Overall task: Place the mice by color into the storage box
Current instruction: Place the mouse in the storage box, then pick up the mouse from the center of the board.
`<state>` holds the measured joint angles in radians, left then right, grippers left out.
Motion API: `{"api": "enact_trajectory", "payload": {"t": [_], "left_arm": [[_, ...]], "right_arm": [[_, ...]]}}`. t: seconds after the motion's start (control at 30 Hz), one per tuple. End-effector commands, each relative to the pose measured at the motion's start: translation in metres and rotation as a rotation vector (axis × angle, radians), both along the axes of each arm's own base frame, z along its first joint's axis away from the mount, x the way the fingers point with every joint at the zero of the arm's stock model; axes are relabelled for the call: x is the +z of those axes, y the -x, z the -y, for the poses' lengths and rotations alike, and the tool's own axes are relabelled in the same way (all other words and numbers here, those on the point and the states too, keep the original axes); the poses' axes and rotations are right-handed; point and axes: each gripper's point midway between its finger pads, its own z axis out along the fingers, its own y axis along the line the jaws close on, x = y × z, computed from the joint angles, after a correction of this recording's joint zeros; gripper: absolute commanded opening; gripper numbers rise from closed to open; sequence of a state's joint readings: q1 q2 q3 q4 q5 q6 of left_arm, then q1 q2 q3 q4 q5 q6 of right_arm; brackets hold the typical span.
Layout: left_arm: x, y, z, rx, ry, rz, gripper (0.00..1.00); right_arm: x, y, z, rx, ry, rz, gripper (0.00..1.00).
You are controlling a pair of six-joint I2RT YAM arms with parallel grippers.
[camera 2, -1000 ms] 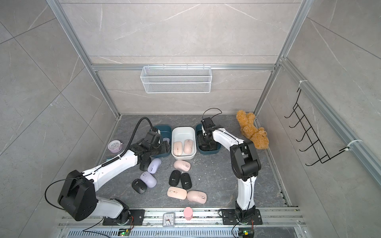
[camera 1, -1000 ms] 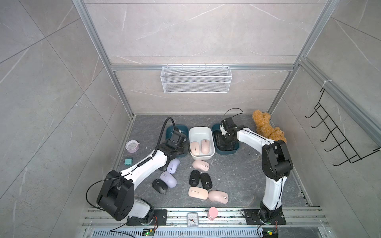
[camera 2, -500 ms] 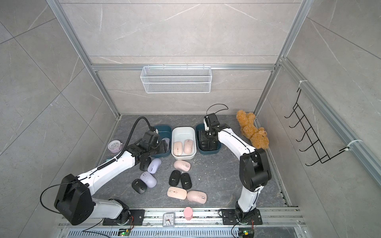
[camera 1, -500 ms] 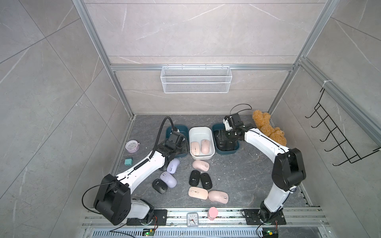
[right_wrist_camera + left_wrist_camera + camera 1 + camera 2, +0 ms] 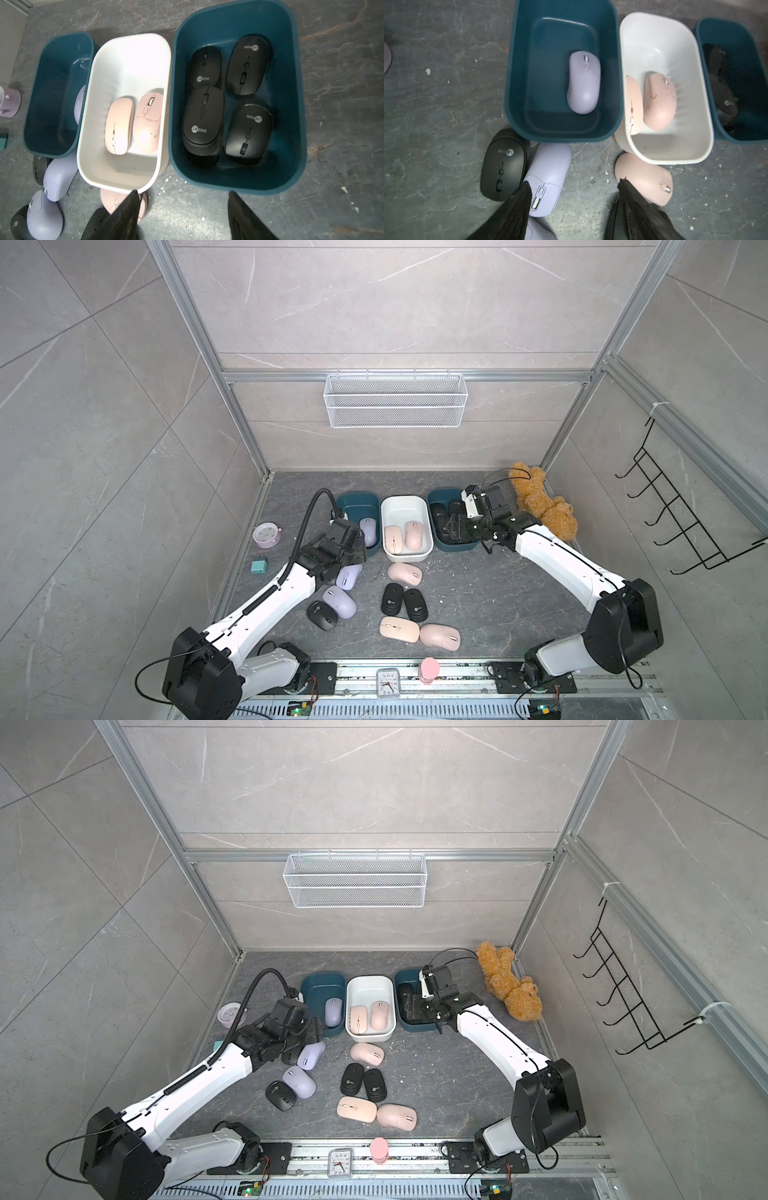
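**A:** Far left, the left arm [image 5: 266, 605] hung low, left jaws partly spread and gripping nothing. They hovered over a lavender mouse [image 5: 548, 172] on the counter [image 5: 436, 104].

**B:** Trouble there: a black mouse [image 5: 503, 164] lay touching its side. If the jaws had closed wide, I reckon they would have nudged it or caught both. That smooth shell looked ready to squirt out too.

**A:** Just beyond, the left teal bin [image 5: 562, 133] held one lavender mouse [image 5: 583, 83]. The white bin [image 5: 675, 158] held two pink mice [image 5: 145, 122], and a pink mouse [image 5: 643, 178] sat against its near wall.

**B:** A careless swing could have bumped that pink one, or the white rim.

**A:** On the right, the right teal bin [image 5: 234, 182] had four black mice [image 5: 203, 120] covering its floor. The right jaws were over its near edge, parted partway and empty.

**B:** Any further black mouse would probably have landed on top of those and slid. More mice of all three colours waited on the counter.
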<state>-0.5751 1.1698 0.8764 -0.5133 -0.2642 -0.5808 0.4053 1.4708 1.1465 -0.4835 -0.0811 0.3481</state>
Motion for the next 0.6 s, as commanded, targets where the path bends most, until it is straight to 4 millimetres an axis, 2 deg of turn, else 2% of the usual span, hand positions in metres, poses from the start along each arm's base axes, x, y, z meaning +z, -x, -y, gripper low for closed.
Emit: {"api": "enact_trajectory", "payload": {"t": [0.0, 0.27, 0.57], "left_arm": [[-0.01, 0.014, -0.019, 0.037, -0.049, -0.03, 0.69], [-0.047, 0.027, -0.022, 0.02, -0.053, -0.08, 0.7], [-0.074, 0.019, -0.01, -0.022, -0.002, -0.087, 0.74]], "right_arm": [[0.003, 0.006, -0.009, 0.008, -0.038, 0.013, 0.68], [-0.006, 0.008, -0.024, 0.029, -0.052, -0.008, 0.68], [-0.007, 0.012, -0.028, 0.043, -0.051, -0.013, 0.68]]}}
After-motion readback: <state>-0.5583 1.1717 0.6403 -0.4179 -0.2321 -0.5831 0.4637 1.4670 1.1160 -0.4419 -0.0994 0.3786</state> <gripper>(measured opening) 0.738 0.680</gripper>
